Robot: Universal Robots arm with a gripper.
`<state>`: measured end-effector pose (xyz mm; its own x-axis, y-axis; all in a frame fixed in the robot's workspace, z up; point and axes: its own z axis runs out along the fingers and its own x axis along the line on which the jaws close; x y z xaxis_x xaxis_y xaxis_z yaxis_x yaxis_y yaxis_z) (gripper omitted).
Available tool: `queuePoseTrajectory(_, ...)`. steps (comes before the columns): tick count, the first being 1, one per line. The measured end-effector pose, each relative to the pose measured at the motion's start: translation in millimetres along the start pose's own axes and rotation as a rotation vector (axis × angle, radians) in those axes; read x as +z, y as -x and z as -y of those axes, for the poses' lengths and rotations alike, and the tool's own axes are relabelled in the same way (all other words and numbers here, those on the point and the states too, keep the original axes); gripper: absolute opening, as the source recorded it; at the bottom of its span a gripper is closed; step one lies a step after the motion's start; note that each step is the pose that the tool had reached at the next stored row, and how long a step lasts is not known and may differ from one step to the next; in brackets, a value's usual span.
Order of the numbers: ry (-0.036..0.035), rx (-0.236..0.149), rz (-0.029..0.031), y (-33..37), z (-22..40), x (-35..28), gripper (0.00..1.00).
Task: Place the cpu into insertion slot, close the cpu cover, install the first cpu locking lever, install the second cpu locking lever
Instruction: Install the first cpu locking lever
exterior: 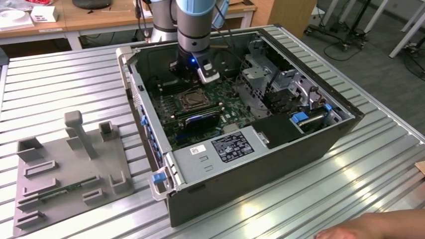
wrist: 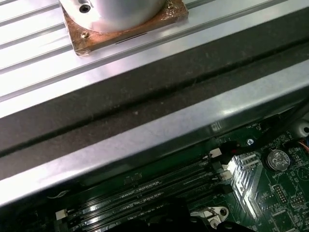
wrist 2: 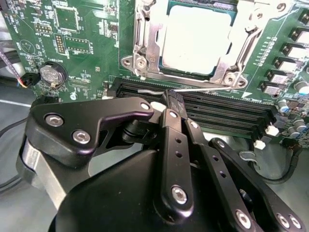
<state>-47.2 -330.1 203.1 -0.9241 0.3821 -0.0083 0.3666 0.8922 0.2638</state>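
The cpu [wrist 2: 195, 38] lies flat in the insertion slot [exterior: 191, 99] on the green motherboard [wrist 2: 82, 53]. Its silvery top shows through the cut-out of the cpu cover [wrist 2: 145, 48], which lies down over it. A thin metal lever rod [wrist 2: 207, 88] runs along the slot's edge beside the black memory slots [wrist 2: 227, 113]. My gripper [wrist 2: 173, 99] is shut, its black fingertips right at this rod; whether they touch it I cannot tell. In the exterior view the gripper [exterior: 188, 79] reaches down inside the open computer case [exterior: 265, 164], just behind the slot.
The case's metal wall [wrist: 159, 125] and the ribbed aluminium table [exterior: 59, 84] lie close behind the arm. A drive cage [exterior: 279, 84] fills the case's right side. A grey fixture tray [exterior: 66, 169] sits at the exterior view's left. A person's hand [exterior: 371, 226] shows bottom right.
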Motion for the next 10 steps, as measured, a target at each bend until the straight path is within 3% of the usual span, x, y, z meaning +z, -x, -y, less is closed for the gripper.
queuePoseTrajectory(10,-0.0003,0.002,0.0007,1.4,0.4,3.8,0.10)
